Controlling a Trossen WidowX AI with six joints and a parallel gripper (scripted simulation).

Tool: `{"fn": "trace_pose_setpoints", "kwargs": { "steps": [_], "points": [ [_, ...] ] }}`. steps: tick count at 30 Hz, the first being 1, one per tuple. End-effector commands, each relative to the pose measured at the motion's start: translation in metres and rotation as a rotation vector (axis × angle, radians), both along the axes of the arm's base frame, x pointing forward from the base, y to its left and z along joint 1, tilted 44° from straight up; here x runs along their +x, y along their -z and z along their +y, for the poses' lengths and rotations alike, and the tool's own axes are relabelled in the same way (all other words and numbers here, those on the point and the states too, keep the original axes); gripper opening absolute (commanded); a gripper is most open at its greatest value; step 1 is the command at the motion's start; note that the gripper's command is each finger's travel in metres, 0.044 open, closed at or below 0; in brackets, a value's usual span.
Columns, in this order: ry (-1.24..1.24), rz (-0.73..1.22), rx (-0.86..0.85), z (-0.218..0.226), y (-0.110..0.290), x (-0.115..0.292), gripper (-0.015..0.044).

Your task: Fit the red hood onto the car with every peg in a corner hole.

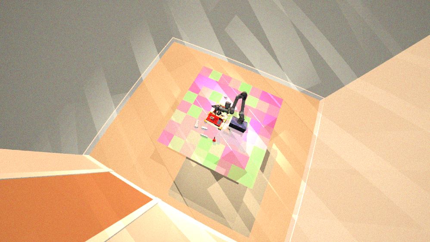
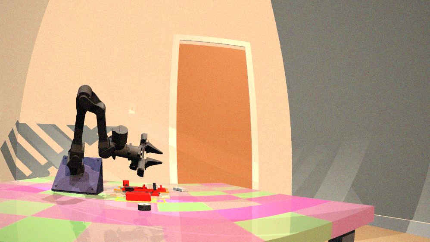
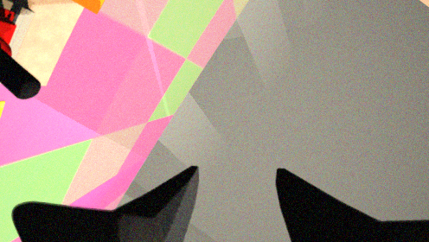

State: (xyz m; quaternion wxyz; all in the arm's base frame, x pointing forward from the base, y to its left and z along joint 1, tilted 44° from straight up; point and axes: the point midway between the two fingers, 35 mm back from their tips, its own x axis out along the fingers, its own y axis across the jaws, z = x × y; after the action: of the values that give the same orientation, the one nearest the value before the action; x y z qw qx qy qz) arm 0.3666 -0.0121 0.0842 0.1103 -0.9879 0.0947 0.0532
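Observation:
The hood [image 2: 138, 196], a red shell, lies on the table inside a yellow outline, on the near side of the chassis in the exterior view. In the top view the arm's hand mostly hides it. The red chassis [image 1: 214, 119] [image 2: 144, 190] sits in its jig with yellow-orange corners; a red part of it shows at the upper left edge of the wrist view. The pegs are too small to tell apart. My gripper [image 2: 162, 158] [image 3: 237, 174] is open and empty, pointing roughly level, well above the hood and chassis. Neither lies between the fingers.
A dark wheel [image 1: 225, 96] [image 2: 144, 207] lies near the hood. White pieces [image 1: 196, 123] [image 1: 204, 128] [image 1: 204, 135] and a small red-tipped object [image 1: 214, 139] lie on the chassis's other side. The arm's purple base [image 1: 238, 124] [image 2: 93, 177] stands beside the jig.

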Motion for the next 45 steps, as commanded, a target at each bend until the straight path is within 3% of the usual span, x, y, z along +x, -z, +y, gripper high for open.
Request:
{"fn": "trace_pose_setpoints", "kwargs": {
  "steps": [1, 9, 15, 22, 31, 39, 45],
  "points": [
    [0.005, 0.005, 0.014, 0.0, 0.001, 0.001, 0.0247],
    [0.316, 0.167, 0.589, -0.02, 0.047, 0.02, 0.044],
    [0.684, 0.17, 0.985, -0.038, 0.064, 0.016, 0.044],
    [1.168, 0.003, 1.304, -0.057, 0.06, -0.007, 0.044],
    [1.704, -0.477, 1.427, -0.079, 0.015, -0.06, 0.044],
    [1.833, -0.746, 1.417, -0.087, -0.015, -0.082, 0.044],
    [1.836, -0.755, 1.416, -0.088, -0.017, -0.083, 0.044]
  ]
}}
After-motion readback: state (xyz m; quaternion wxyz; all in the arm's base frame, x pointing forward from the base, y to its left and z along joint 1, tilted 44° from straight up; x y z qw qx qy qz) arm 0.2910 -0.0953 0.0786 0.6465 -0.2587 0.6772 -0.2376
